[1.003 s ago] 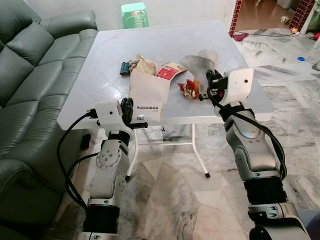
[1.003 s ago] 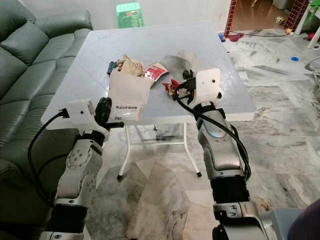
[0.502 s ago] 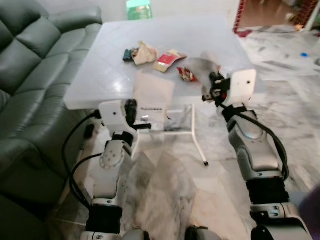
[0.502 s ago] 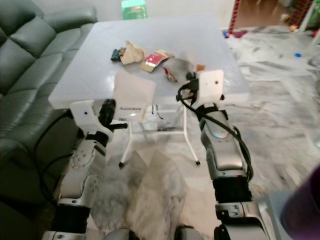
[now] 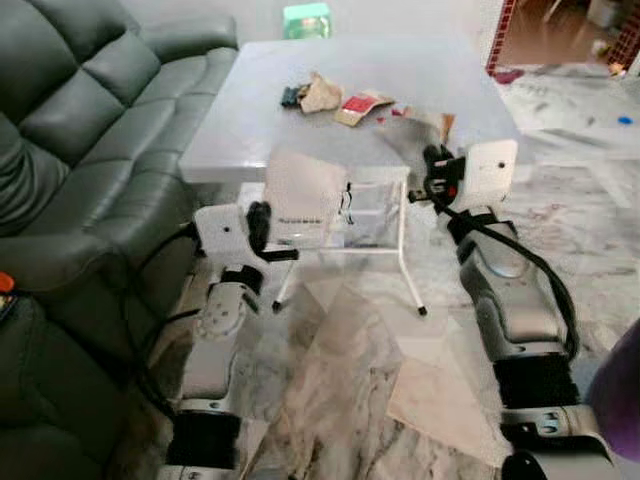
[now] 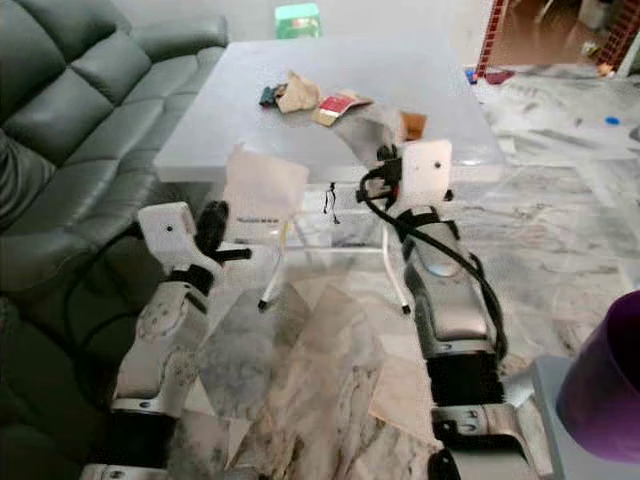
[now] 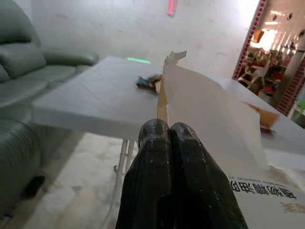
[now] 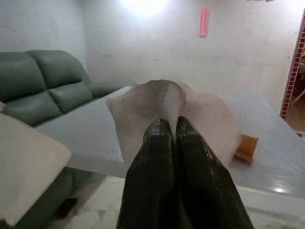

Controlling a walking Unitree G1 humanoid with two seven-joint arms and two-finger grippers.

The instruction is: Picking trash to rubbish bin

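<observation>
My left hand point(image 7: 169, 131) is clamped on the paper envelope point(image 5: 303, 198), my right hand point(image 8: 167, 128) on a crumpled wrapper point(image 6: 366, 127), both off the table point(image 5: 250, 110). I'd keep both grips tight while carrying them to the purple bin point(image 6: 605, 370).

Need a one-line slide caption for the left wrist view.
Left gripper, fingers shut on a white paper envelope with a printed label, held in front of the white square table with trash still on it.
</observation>
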